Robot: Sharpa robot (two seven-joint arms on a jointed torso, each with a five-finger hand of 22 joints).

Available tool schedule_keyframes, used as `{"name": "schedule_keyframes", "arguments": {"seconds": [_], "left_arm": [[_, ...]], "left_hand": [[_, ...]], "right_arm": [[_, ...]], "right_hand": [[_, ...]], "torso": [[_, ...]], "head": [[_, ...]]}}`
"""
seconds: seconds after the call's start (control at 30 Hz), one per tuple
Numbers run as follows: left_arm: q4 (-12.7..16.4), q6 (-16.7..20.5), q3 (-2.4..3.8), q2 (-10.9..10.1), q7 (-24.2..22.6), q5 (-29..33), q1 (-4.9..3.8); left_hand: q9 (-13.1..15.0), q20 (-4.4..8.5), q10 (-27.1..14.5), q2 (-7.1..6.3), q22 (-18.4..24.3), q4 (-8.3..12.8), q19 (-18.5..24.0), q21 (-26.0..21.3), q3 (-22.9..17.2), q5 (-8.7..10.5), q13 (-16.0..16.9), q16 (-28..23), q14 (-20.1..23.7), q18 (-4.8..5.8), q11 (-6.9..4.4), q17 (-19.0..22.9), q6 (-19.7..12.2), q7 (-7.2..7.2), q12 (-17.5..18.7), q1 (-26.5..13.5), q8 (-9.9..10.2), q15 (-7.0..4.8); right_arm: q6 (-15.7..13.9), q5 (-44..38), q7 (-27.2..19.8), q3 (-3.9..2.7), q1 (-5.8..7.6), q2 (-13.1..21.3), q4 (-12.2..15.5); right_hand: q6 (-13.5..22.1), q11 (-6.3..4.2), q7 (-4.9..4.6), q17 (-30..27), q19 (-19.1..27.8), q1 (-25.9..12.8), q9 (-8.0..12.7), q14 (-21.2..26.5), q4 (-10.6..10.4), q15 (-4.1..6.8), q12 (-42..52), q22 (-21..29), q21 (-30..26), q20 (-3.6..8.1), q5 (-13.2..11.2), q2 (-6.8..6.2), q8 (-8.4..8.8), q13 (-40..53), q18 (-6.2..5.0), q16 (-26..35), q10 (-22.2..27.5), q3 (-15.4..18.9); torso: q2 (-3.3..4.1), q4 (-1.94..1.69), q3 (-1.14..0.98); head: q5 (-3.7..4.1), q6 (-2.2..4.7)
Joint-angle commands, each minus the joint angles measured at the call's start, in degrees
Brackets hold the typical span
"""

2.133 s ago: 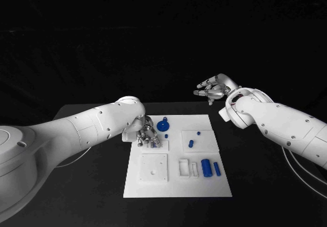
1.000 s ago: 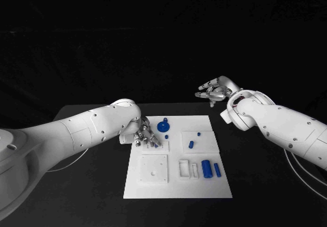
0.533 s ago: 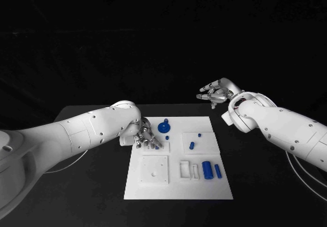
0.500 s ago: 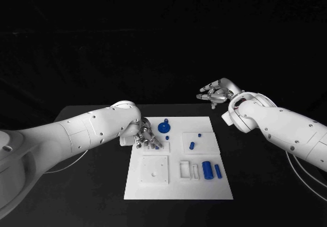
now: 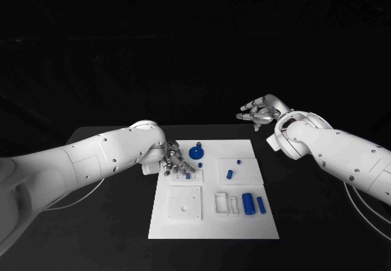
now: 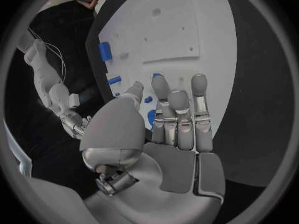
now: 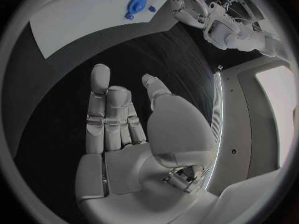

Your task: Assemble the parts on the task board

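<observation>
The white task board [image 5: 212,226] lies in the middle of the black table. My left hand [image 5: 173,161] hangs over its far left part with bent fingers and holds nothing. Its fingertips [image 6: 161,84] are by a short blue peg [image 5: 187,175]. Just right of that hand are a round blue part [image 5: 195,151] and a small blue peg [image 5: 199,164]. Two blue pieces [image 5: 230,173] stand in the right-hand block. A blue cylinder [image 5: 247,203] and a blue bar [image 5: 260,204] lie nearer me. My right hand [image 5: 259,113] is raised beyond the far right corner, fingers apart and empty [image 7: 124,129].
White raised blocks sit on the board: a square one [image 5: 184,201] at the near left and a slotted one [image 5: 221,202] beside the cylinder. Black table [image 5: 98,226] surrounds the board on both sides. My left forearm [image 5: 90,164] stretches over the table's left part.
My left hand has stayed over the board's far left part, shifting only slightly. My right hand has sunk a little and stays empty.
</observation>
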State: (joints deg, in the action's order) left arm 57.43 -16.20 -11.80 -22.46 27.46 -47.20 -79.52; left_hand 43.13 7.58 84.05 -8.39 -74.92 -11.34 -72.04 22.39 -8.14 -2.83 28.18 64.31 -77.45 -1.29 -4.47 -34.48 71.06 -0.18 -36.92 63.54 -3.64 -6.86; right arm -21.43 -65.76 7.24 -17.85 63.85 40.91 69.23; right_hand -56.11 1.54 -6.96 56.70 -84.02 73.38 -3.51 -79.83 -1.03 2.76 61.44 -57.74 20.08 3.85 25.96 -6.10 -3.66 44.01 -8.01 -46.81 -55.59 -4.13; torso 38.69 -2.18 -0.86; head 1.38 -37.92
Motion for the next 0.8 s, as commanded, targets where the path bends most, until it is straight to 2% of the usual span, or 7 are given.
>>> {"name": "schedule_keyframes", "arguments": {"seconds": [0.03, 0.1, 0.27, 0.3, 0.33, 0.6, 0.8], "left_arm": [[2.41, 4.39, 0.48, -1.30, -1.08, 0.96, -0.29], [4.30, 5.26, 0.79, -2.47, -0.89, 0.99, -0.48], [8.57, 7.54, 1.13, -5.02, -0.02, 0.88, -0.78], [9.45, 8.31, 1.16, -5.53, 0.25, 0.79, -0.81], [10.67, 9.50, 1.18, -6.22, 0.60, 0.57, -0.85], [16.13, 16.11, 0.71, -9.37, 2.02, -2.06, -0.90], [18.60, 19.33, -0.77, -10.51, 2.71, -4.84, -0.85]], "left_hand": [[-3.25, 0.07, 0.64, -0.14, -0.66, 0.00, 0.02, -0.32, -0.03, 0.05, -0.09, 0.13, 0.38, 0.76, 0.59, 0.21, -2.22, 0.60, 0.32, -0.36, 0.11, 0.11], [-9.34, 0.01, 0.64, -0.23, -0.78, 0.10, -0.31, -0.89, -0.15, 0.04, -0.16, 0.26, 0.42, 0.68, 0.67, 0.75, -1.66, 0.80, 0.30, -0.20, 0.02, 0.13], [-15.66, -0.05, 0.58, 0.73, -0.87, 0.51, -0.94, -1.26, -0.63, -0.06, -0.14, 0.41, 0.13, 0.56, 1.19, 1.36, -6.02, 2.17, 0.08, -0.01, -0.03, 0.39], [-20.82, -0.21, 0.45, 1.04, -0.98, 1.26, -1.36, -1.67, -0.57, -0.08, -0.17, 0.48, -0.04, 0.34, 1.24, 2.02, -5.30, 2.25, -0.15, -0.32, -0.42, 0.46], [-23.01, -0.18, 0.29, 1.97, -1.00, 1.61, -1.49, -1.88, -0.86, -0.20, -0.25, 0.48, 0.03, 0.29, 1.32, 2.31, -5.94, 2.58, -0.16, -0.23, -0.10, 0.43], [-26.35, -0.02, 0.33, 2.53, -0.98, 1.99, -2.16, -2.64, -0.90, -0.46, -0.81, 0.38, -0.30, 0.40, 1.25, 3.44, -5.71, 2.65, 0.05, -0.57, -0.34, 0.34], [-26.51, 0.02, 0.48, 2.70, -1.03, 1.82, -2.28, -2.69, -1.08, -1.05, -0.88, 0.43, -0.40, 0.42, 1.21, 3.52, -5.52, 2.61, 0.11, -0.40, -0.33, 0.29]], "right_arm": [[0.16, 0.12, -0.68, -0.02, -0.05, 0.28, 0.21], [0.11, 0.14, -0.69, -0.02, -0.07, 0.44, 0.26], [0.05, 0.20, -0.69, -0.03, -0.11, 0.82, 0.36], [0.04, 0.21, -0.68, -0.03, -0.12, 0.92, 0.41], [0.02, 0.23, -0.66, -0.03, -0.14, 1.08, 0.49], [-0.12, 0.28, -0.54, -0.03, -0.27, 1.90, 1.37], [-0.19, 0.29, -0.46, -0.03, -0.40, 2.42, 1.99]], "right_hand": [[0.36, -0.09, -0.05, -0.06, -2.01, -0.42, 0.04, 0.42, -0.13, -0.08, 0.15, 0.01, -0.25, -0.14, 0.35, -0.07, 0.20, -0.04, -0.79, 0.21, 0.23, 0.05], [0.36, -0.09, -0.05, -0.06, -2.01, -0.42, 0.04, 0.42, -0.13, -0.08, 0.15, 0.01, -0.25, -0.14, 0.35, -0.07, 0.20, -0.04, -0.79, 0.21, 0.23, 0.05], [0.36, -0.09, -0.05, -0.06, -2.01, -0.42, 0.04, 0.42, -0.13, -0.08, 0.15, 0.01, -0.25, -0.14, 0.35, -0.07, 0.20, -0.04, -0.79, 0.21, 0.23, 0.05], [0.36, -0.09, -0.05, -0.06, -2.01, -0.42, 0.04, 0.42, -0.13, -0.08, 0.15, 0.01, -0.25, -0.14, 0.35, -0.07, 0.20, -0.04, -0.79, 0.21, 0.23, 0.05], [0.36, -0.09, -0.05, -0.06, -2.01, -0.42, 0.04, 0.42, -0.13, -0.08, 0.15, 0.01, -0.25, -0.14, 0.35, -0.07, 0.20, -0.04, -0.79, 0.21, 0.23, 0.05], [0.36, -0.09, -0.05, -0.06, -2.01, -0.42, 0.04, 0.42, -0.13, -0.08, 0.15, 0.01, -0.25, -0.14, 0.35, -0.07, 0.20, -0.04, -0.79, 0.21, 0.23, 0.05], [0.25, -0.10, -0.05, -0.12, -2.02, -0.33, 0.03, 0.43, -0.27, -0.09, 0.12, 0.07, -0.28, -0.16, 0.41, -0.10, 0.18, -0.13, -0.79, 0.28, 0.18, 0.11]], "torso": [[-0.17, -0.27, -0.03], [-0.25, -0.36, -0.02], [-0.31, -0.38, -0.03], [-0.29, -0.36, -0.03], [-0.27, -0.37, -0.03], [-0.23, -0.42, -0.07], [-0.31, -0.52, -0.01]], "head": [[0.19, 0.11], [0.24, 0.11], [0.39, 0.14], [0.38, 0.17], [0.45, 0.15], [0.57, 0.24], [0.56, 0.16]]}}
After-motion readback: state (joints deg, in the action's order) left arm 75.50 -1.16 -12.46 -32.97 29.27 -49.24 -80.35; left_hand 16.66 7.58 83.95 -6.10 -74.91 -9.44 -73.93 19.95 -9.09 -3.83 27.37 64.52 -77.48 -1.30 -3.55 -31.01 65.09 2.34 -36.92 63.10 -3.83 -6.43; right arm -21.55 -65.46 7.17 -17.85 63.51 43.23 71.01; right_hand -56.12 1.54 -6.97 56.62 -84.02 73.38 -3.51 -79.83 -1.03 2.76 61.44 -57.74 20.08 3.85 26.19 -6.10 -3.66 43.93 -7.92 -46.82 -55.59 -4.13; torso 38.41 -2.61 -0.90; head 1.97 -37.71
